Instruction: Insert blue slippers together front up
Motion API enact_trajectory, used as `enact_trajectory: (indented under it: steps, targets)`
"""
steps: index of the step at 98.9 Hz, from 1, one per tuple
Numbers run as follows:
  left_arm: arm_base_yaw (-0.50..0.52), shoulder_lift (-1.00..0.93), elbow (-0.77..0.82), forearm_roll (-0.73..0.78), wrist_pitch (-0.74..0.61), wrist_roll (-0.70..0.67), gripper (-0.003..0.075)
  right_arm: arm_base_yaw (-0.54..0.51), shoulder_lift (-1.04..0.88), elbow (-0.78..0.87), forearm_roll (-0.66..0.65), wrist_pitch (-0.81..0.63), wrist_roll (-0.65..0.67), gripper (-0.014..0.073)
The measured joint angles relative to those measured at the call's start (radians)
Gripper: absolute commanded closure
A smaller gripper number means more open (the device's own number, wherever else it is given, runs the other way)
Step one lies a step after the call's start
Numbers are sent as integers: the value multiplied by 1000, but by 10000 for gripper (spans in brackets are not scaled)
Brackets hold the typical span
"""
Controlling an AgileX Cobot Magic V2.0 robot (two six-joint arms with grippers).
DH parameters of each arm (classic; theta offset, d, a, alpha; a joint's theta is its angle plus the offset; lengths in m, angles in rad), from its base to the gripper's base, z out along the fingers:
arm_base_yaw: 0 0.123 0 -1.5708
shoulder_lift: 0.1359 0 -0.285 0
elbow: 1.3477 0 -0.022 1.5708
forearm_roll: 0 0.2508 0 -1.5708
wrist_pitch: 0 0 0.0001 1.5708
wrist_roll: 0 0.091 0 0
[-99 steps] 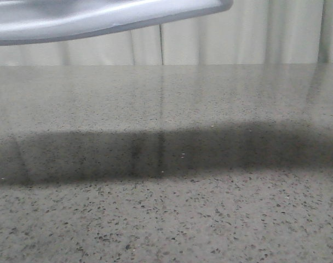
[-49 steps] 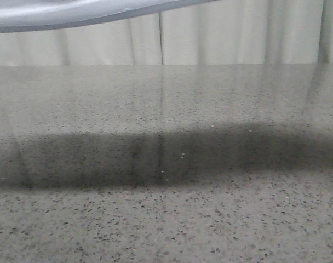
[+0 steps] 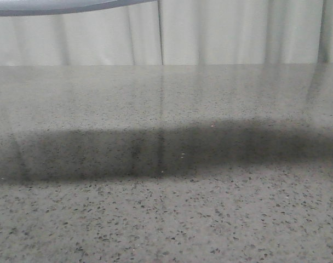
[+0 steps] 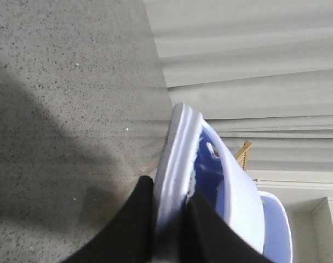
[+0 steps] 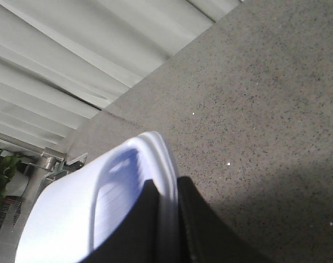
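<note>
Front view: speckled grey table [image 3: 166, 219], bare in this view, crossed by a broad dark shadow; pale curtain [image 3: 237, 33] behind. At the top left edge, a sliver of grey-blue sole, one slipper [image 3: 62, 5] held high above the table. No gripper visible here.

Left wrist view: left gripper [image 4: 167, 219], black fingers closed on the sole edge of a pale blue slipper [image 4: 232, 197]; strap with side cutout and darker footbed visible; the slipper is clear of the table.

Right wrist view: right gripper [image 5: 164, 219], fingers clamped on the rim of the second slipper [image 5: 79, 213]; pale sole edge and strap face the camera; also off the table.

Step in hand, as judged: both slippers lifted, not yet nested. Next move calls for aligning the pair and sliding one into the other's strap, fronts upward.
</note>
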Motion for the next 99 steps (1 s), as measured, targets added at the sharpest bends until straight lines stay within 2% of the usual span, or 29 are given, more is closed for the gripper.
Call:
enact_trajectory:
  steps: [34, 35, 74, 99]
  targets:
    - [0, 0, 0, -28, -7, 3, 704, 0, 83, 0, 231, 5, -215, 701]
    - [0, 0, 0, -49, -5, 23, 704, 11, 117, 0, 259, 6, -260, 701]
    - [0, 0, 0, -55, 22, 30, 704, 17, 203, 0, 292, 42, -374, 701]
    - [0, 0, 0, -55, 24, 32, 704, 17, 266, 0, 398, 93, -505, 701]
